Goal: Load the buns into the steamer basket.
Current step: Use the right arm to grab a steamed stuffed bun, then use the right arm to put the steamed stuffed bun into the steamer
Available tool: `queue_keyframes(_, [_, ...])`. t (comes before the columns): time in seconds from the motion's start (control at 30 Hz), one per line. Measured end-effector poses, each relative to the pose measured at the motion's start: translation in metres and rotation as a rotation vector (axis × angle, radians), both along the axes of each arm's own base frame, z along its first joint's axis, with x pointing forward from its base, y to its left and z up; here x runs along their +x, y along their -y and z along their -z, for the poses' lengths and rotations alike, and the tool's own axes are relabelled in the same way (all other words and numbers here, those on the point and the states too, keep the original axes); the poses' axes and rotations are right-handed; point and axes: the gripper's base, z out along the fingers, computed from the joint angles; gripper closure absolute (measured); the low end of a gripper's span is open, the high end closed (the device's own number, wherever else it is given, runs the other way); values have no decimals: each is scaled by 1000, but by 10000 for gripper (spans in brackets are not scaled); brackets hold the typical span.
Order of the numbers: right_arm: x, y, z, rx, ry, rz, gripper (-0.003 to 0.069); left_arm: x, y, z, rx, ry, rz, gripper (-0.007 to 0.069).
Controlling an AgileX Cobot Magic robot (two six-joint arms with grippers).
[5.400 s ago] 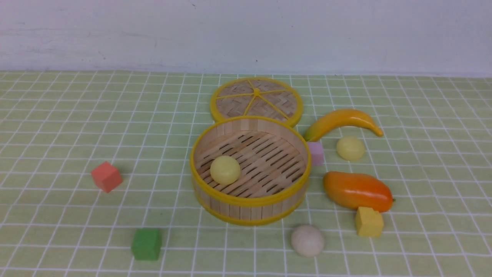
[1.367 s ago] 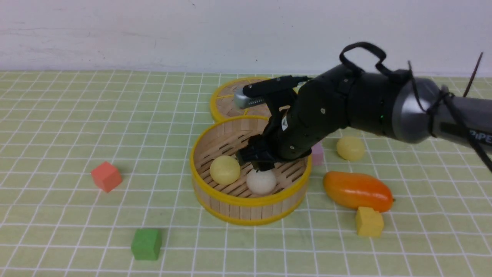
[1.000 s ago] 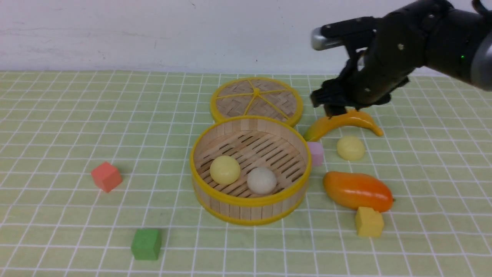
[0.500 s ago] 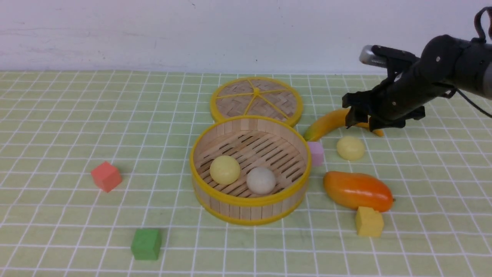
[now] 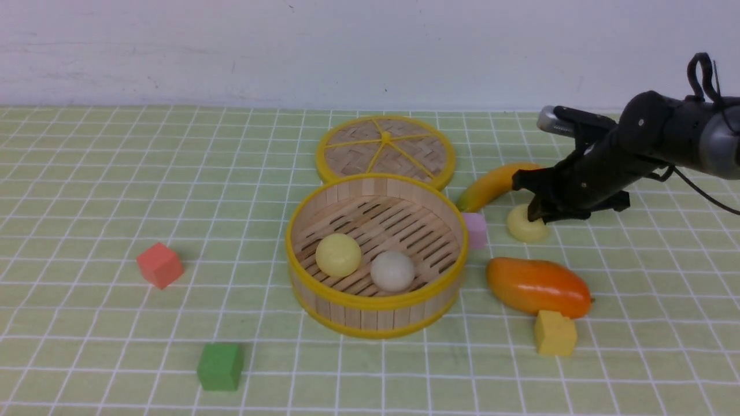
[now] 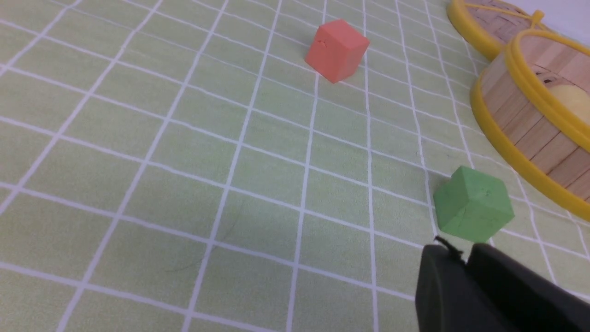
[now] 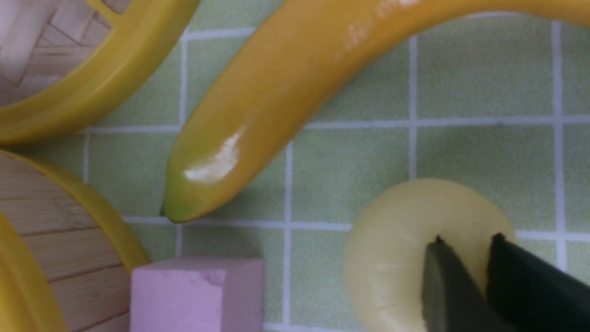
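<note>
- Green cloth [image 5: 115, 219] with a white grid covered the surface, and a pale wall [image 5: 231, 52] stood behind its far edge.
- A red cube [image 5: 160, 266] sat farthest left of the loose objects, turned with a corner toward the near side.
- Nearer and a little to its right was a green cube [image 5: 220, 367].
- The left gripper [image 6: 454, 249] showed only its dark tips, in its own wrist view, near the green cube; whether they were pressed together or slightly parted, I could not tell.
- Round and upright, the steamer basket [image 5: 378, 316] stood around the middle. On its slatted floor, toward the left and near side, lay a pale yellow bun [image 5: 339, 255], with the off-white bun [image 5: 393, 271] just to its right.
- Directly beyond the basket lay the flat woven disc [image 5: 352, 159] with yellow spokes, its near edge hidden by the basket.
- Beside the basket's right wall sat a pink cube [image 5: 475, 230].
- A banana [image 5: 491, 185] lay farther off and right, partly hidden by the gripper.
- Nearer than the banana, a second pale yellow bun [image 5: 523, 226] rested on the cloth.
- From the right came the right gripper [image 7: 468, 244], its fingers spread only a little, their tips over this bun; whether they touched it was unclear.
- Nearer still lay an orange mango [image 5: 537, 287], with a yellow cube [image 5: 555, 333] just beside its near side.
</note>
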Motion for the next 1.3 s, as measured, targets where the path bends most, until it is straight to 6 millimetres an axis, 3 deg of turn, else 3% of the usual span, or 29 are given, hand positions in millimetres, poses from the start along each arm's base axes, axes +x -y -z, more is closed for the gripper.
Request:
queue_keyframes(0.07, [0,0,1,1,-1,1,642,0,0,0,0,0,0,554])
queue_keyframes(0.2, [-1,-1,-2,13,-8,2,661,0,0,0,0,0,0,553])
queue_keyframes(0.33, [-8,-5,-28,71,9,-7,661,0,0,0,0,0,0,550])
queue_keyframes(0.47, [-22,-22,-77,151,111,-82,662,0,0,0,0,0,0,550])
queue_keyframes(0.5, [-23,-25,-79,155,115,-91,662,0,0,0,0,0,0,550])
queue_keyframes(0.6, [-35,-59,-97,209,164,-202,662,0,0,0,0,0,0,546])
queue_keyframes(0.77, [-41,-108,-77,215,151,-307,662,0,0,0,0,0,0,540])
queue_keyframes(0.87, [-37,-127,-53,185,149,-329,655,0,0,0,0,0,0,535])
queue_keyframes(1.0, [-35,-134,-37,155,146,-336,629,0,0,0,0,0,0,533])
queue_keyframes(1.17, [-33,-134,-33,133,147,-320,473,0,0,0,0,0,0,526])
queue_keyframes(1.3, [-37,-130,-45,102,147,-310,326,0,0,0,0,0,0,522])
